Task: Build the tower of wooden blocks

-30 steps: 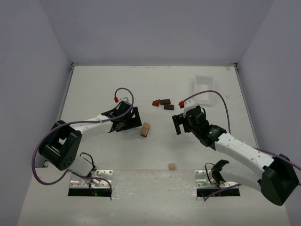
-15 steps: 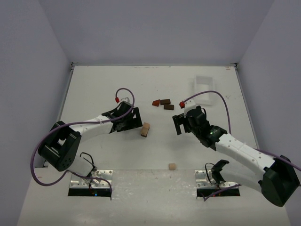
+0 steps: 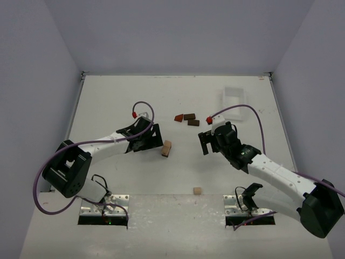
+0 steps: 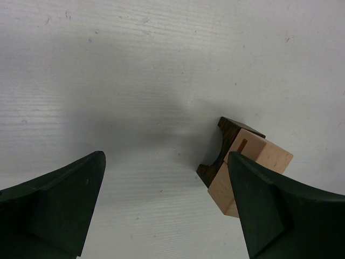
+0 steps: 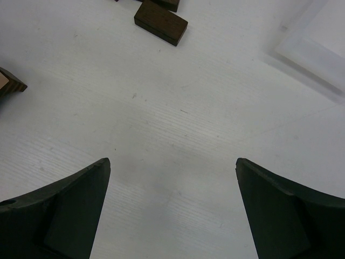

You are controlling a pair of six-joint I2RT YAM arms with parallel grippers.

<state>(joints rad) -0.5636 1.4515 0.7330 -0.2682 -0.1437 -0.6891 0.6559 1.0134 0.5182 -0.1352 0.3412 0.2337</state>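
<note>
1. Fingers [image 4: 54, 205] on your left gripper [image 4: 165, 164] are spread wide and grip nothing; bare table [image 4: 135, 65] shows between them.
2. Your right gripper [image 5: 172, 167] is spread just as wide, with only table surface between its two tips.
3. Your wood block tower [image 3: 166, 148] stands near the middle of the table, just beside the left gripper and well apart from the right one.
4. From the left wrist, you see the tower as a light tan block [image 4: 259, 162] set against a dark notched block [image 4: 223, 145]. The right-hand finger in that view overlaps the tan block, and you cannot tell whether they touch.
5. Farther back lie a reddish-brown wedge [image 3: 178, 117], a dark brown brick [image 3: 189, 116] and a second dark brick [image 3: 193, 122], close together.
6. One small tan cube [image 3: 197, 190] sits alone near the front edge, between the arm bases.
7. Your white tray [image 3: 236, 100] rests at the far right.
</note>
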